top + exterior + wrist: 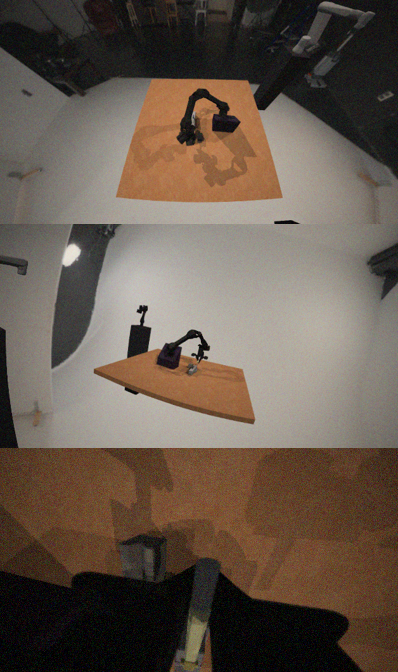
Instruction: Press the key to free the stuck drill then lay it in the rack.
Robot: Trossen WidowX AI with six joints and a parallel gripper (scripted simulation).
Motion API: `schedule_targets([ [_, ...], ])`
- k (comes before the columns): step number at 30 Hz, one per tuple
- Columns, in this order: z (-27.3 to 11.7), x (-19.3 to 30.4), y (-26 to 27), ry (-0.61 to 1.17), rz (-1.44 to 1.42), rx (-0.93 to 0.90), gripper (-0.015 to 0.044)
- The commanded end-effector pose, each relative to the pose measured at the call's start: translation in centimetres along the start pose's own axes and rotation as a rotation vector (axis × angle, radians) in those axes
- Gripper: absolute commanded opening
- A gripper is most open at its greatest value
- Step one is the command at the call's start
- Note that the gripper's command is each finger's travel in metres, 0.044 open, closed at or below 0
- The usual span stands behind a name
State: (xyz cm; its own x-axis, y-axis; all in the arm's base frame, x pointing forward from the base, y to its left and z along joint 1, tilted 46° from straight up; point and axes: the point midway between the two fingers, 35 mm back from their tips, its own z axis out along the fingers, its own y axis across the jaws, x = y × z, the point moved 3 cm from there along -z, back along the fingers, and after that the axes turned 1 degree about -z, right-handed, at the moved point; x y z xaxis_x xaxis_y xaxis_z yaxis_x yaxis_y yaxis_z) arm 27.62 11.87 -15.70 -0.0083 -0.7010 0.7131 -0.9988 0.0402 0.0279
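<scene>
- Wrist view, lower centre: the gripper (196,139) (198,362) (204,570) is clamped on 1 slim grey-and-yellow piece (201,598).
- Exterior view, just below centre: 1 small grey fixture (192,369) sits on the table (203,180) (190,392).
- Which part is drill or key, I cannot tell.

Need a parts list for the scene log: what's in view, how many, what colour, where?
table: 1, orange-brown, centre
bar: 1, grey and pale yellow, between the jaws; drill or key, cannot tell
block: 1 visible, grey, on the table, beside the jaws in the wrist view
fixture: 1, grey, on the table below the jaws; parts too small to count
chairs: several, wood and pale, top view's far edge
pale arm: 1, top view's upper right
black column: 1, behind the table
light: 1, white, exterior's upper left
base box: 1, dark purple, under the arm
arm: 1, black
jaws: 1 pair, black, shut on the bar
</scene>
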Motion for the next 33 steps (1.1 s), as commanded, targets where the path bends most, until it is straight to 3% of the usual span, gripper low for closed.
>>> schedule_targets([
  [1,-0.3,-0.1,0.1,-0.005,0.002,0.001,0.0000],
  [33,1.1,-1.1,5.5,-0.007,0.000,-0.001,0.0000],
])
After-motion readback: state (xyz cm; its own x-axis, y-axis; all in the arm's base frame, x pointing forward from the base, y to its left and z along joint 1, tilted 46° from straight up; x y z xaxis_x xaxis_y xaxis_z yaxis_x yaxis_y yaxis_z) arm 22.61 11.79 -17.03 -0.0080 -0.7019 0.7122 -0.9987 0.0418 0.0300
